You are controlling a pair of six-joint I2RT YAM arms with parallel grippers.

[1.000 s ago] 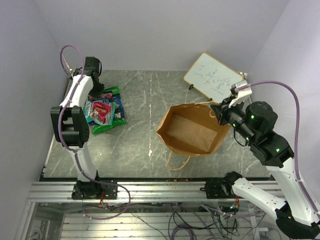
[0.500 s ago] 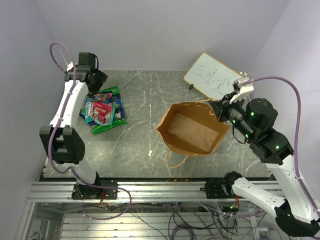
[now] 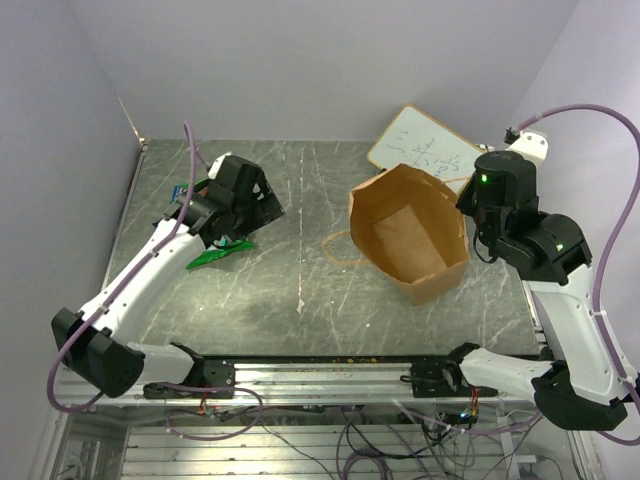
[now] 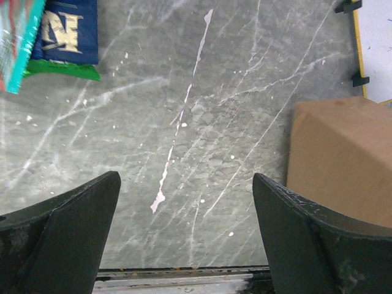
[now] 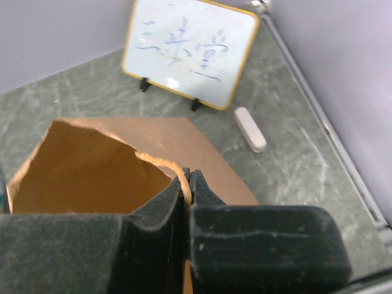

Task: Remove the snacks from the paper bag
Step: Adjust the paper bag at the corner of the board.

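The paper bag (image 3: 410, 235) stands on the table right of centre, its mouth open upward; no packet shows inside it. My right gripper (image 3: 470, 208) is shut on the bag's right rim and twisted handle, seen close in the right wrist view (image 5: 188, 180) with the bag (image 5: 92, 171) to its left. The snacks (image 3: 215, 257) lie at the table's left, mostly hidden under my left arm. My left gripper (image 3: 258, 205) is open and empty above bare table (image 4: 185, 184), with a blue and a green packet (image 4: 61, 30) at its upper left and the bag's side (image 4: 343, 159) to the right.
A white writing board (image 3: 425, 150) stands at the back right behind the bag, also in the right wrist view (image 5: 190, 49), with a white eraser (image 5: 250, 128) beside it. The bag's other handle (image 3: 338, 250) hangs to its left. Purple walls close in on three sides.
My right gripper has risen and pulled the bag to the right, standing it more upright. My left arm has swung from the back left corner over the snacks toward the table's middle.
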